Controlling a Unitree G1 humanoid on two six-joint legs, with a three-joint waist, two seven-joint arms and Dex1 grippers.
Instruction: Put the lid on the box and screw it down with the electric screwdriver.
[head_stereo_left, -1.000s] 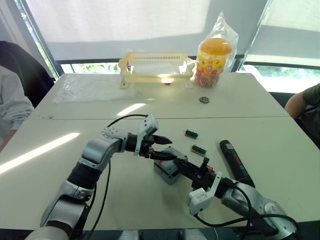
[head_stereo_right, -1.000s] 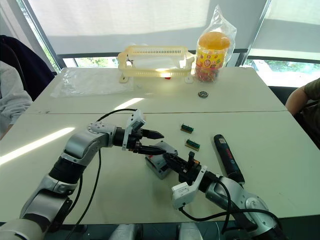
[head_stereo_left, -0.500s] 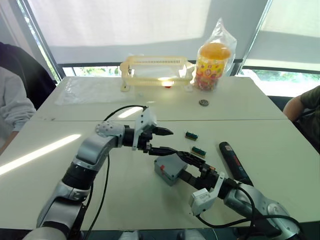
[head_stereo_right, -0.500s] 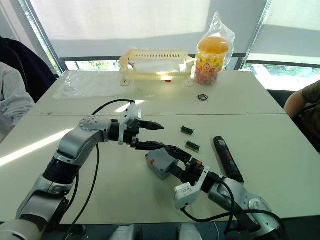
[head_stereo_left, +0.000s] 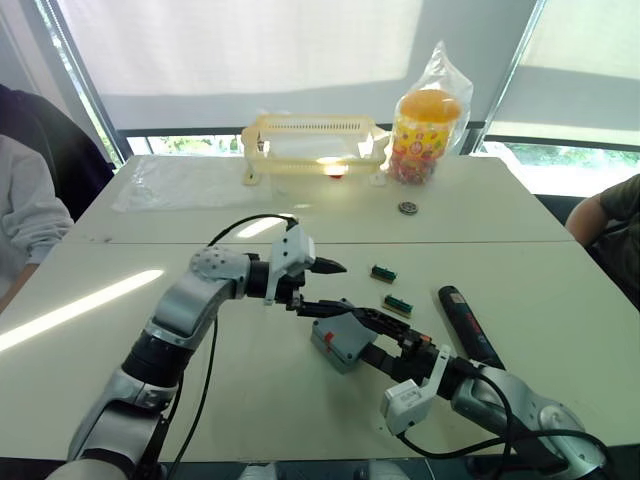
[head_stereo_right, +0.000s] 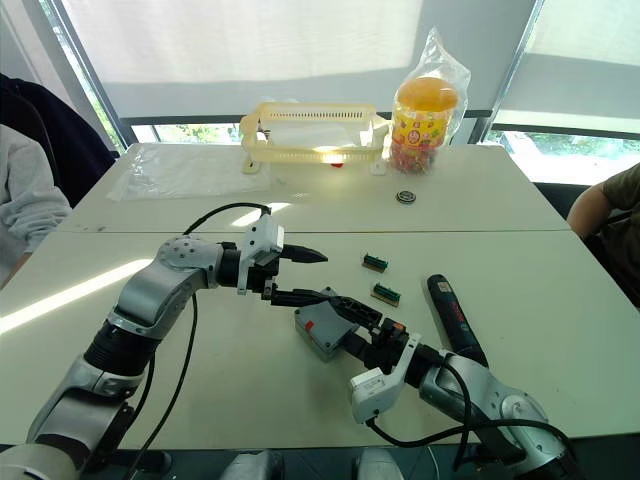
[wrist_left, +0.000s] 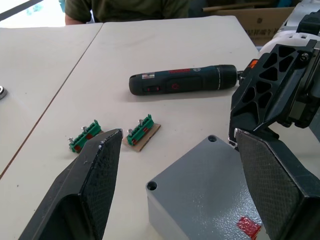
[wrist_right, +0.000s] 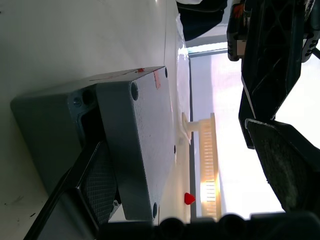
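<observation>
The grey-blue lid (wrist_left: 200, 185) lies on top of the box (wrist_right: 45, 125) in the middle of the table, shifted a little so one box corner with its screw hole shows. A red mark sits on the lid near one corner. My right gripper (head_stereo_left: 368, 336) is open, with one finger in the gap under the lid's right edge and the other well above the lid. My left gripper (head_stereo_left: 336, 287) hovers open just above and behind the lid; its lower finger is close to the lid's top. The black electric screwdriver (head_stereo_left: 463, 320) lies flat on the table to the right of the box.
Two small green terminal blocks (head_stereo_left: 383, 271) (head_stereo_left: 398, 302) lie between the box and the screwdriver. At the back stand a yellow rack (head_stereo_left: 312, 140) and a bagged snack jar (head_stereo_left: 427, 120), with a small round part (head_stereo_left: 407, 207). People sit at both table ends.
My right gripper has opened and let go of the lid, which now rests on the box. The left gripper stays open and has shifted slightly.
</observation>
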